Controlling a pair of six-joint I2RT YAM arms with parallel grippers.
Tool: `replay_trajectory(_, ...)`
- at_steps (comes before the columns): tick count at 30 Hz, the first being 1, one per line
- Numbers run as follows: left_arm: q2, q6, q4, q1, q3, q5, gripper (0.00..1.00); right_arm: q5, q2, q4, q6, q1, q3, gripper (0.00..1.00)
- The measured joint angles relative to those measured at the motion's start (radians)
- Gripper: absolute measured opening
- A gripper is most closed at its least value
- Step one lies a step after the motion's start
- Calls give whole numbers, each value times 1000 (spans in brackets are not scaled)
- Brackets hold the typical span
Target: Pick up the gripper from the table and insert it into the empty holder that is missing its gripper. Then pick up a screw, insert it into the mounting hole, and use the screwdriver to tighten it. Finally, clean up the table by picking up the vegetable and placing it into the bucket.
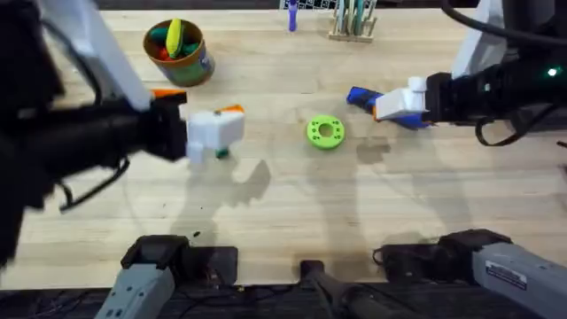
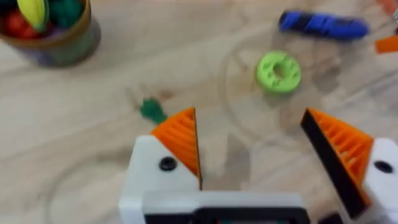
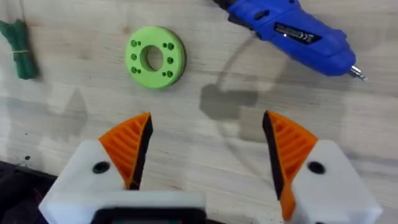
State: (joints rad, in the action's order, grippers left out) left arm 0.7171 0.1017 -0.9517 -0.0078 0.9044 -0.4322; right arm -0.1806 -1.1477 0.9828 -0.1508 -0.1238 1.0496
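Observation:
A tiny dark green vegetable point(image 1: 221, 152) point(image 2: 152, 111) point(image 3: 18, 51) lies on the wooden table. My left gripper point(image 1: 219, 129) point(image 2: 254, 129) hovers open high above and beside it, nothing between its orange ribbed pads point(image 2: 180, 138). The bucket point(image 1: 180, 55) point(image 2: 56, 37) stands at the back left with toys inside. The blue screwdriver point(image 1: 361, 96) point(image 2: 323, 25) point(image 3: 292, 32) lies right of centre. Over it my right gripper point(image 1: 396, 105) point(image 3: 207, 124) is open and empty. The loose gripper, the holder and the screw are out of view.
A bright green disc with holes point(image 1: 325, 131) point(image 2: 278, 70) point(image 3: 155, 56) lies mid-table between the two grippers. A small rack of tools point(image 1: 353, 22) stands at the back edge. An orange gripper pad pokes out beside my left arm.

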Motion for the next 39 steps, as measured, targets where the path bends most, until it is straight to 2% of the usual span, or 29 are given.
replay_trajectory(7, 175, -23, -11, 0, 45, 35, 977, 0, 0, -11, 1, 0, 0, 992)
replay_trajectory(13, 358, -159, -135, 0, 129, 187, 978, 0, 0, -26, 1, 0, 0, 992)
replay_trajectory(16, 478, -267, -239, -10, 217, 291, 978, 0, 0, -31, 1, 0, 0, 991)
replay_trajectory(18, 543, -329, -265, -27, 264, 345, 980, 0, 0, -32, 1, 0, 0, 991)
replay_trajectory(23, 688, -454, -209, -101, 307, 415, 980, 0, 0, -34, 1, 0, 0, 992)
replay_trajectory(29, 886, -555, -207, -172, 307, 434, 980, 0, 0, -34, 1, 0, 0, 991)
replay_trajectory(33, 973, -605, -154, -186, 302, 435, 980, 0, 0, -34, 1, 0, 0, 992)
replay_trajectory(39, 977, -611, -49, -185, 227, 437, 980, 0, 0, -34, 1, 0, 0, 991)
